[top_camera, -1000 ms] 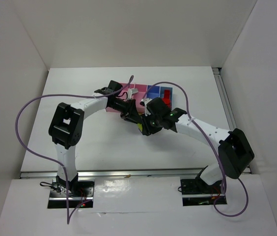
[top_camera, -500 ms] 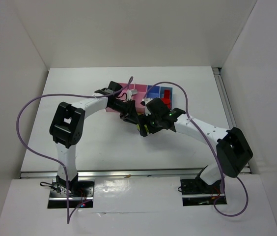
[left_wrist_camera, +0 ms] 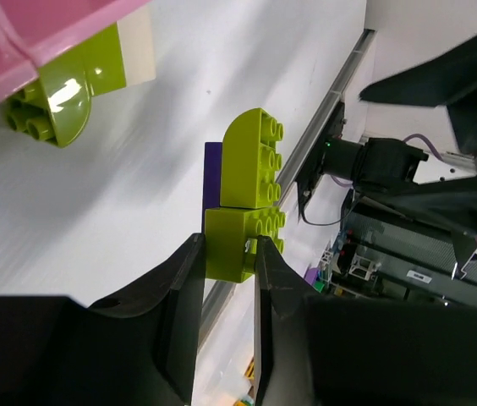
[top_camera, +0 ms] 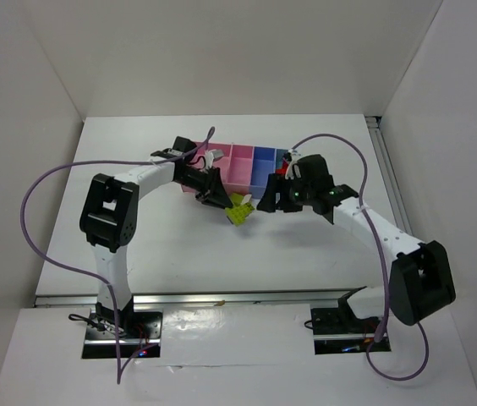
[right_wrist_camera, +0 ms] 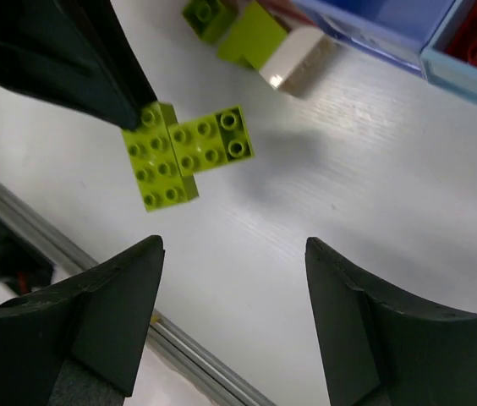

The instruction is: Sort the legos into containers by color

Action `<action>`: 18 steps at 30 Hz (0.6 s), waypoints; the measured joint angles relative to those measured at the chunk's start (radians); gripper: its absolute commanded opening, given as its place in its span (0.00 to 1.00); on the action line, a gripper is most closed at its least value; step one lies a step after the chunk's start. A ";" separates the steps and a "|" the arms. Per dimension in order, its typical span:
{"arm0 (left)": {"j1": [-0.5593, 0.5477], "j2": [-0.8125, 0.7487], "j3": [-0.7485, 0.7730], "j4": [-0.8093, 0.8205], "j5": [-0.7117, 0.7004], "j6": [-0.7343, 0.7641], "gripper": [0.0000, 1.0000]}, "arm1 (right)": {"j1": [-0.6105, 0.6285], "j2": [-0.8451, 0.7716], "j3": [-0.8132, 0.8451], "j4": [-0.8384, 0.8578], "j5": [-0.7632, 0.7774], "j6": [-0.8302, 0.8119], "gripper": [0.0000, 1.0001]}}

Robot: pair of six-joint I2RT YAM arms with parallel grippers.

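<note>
1. Swung apart from its partner since a second ago, the right jaws hang open, empty.
2. Left jaws clamp the joined yellow-green plastic bricks (left_wrist_camera: 240, 211) over the white surface (right_wrist_camera: 374, 194), near the pink-and-blue plastic bins (top_camera: 240, 161).
3. Light, rigid, glossy: flat sides likely grip best.
</note>
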 measured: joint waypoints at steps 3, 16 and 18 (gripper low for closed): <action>0.004 0.000 0.000 -0.018 0.009 0.010 0.00 | -0.056 0.016 -0.009 0.089 -0.133 0.058 0.77; 0.006 0.000 0.030 -0.037 0.037 0.023 0.00 | -0.145 0.193 -0.099 0.432 -0.507 0.326 0.93; 0.008 0.000 0.036 -0.028 0.058 0.021 0.00 | -0.164 0.187 -0.148 0.499 -0.528 0.377 0.93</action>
